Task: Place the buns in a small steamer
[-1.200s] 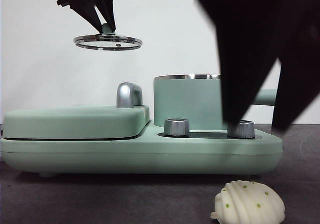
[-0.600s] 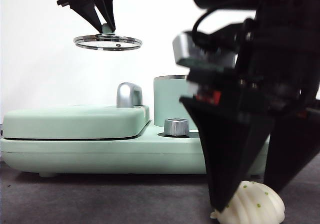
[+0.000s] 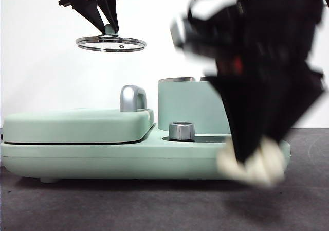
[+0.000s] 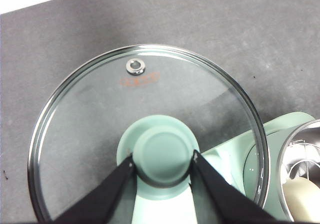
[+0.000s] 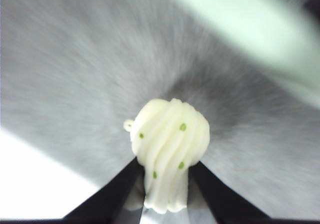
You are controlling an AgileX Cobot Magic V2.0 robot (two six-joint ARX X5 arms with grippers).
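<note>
My right gripper (image 3: pixel 250 164) is shut on the ribbed bun with green specks (image 5: pixel 170 146) and holds it, blurred (image 3: pixel 270 165), off the table in front of the appliance at the right. The small steamer (image 3: pixel 191 106) stands open at the appliance's right end. The smooth cream bun (image 4: pixel 301 195) lies inside it, seen in the left wrist view. My left gripper (image 4: pixel 163 161) is shut on the green knob of the glass lid (image 4: pixel 90 134) and holds the lid (image 3: pixel 110 42) high above the flat grill cover.
The mint-green appliance base (image 3: pixel 103 156) spans the table, with the flat grill cover (image 3: pixel 72 125) and its chrome handle (image 3: pixel 131 98) at the left. A steel control knob (image 3: pixel 181 130) sits in front of the steamer. The dark grey table (image 3: pixel 103 205) lies in front.
My right gripper came down around the ribbed bun on the table, closed on it and has lifted it. The left gripper and the lid have not moved.
</note>
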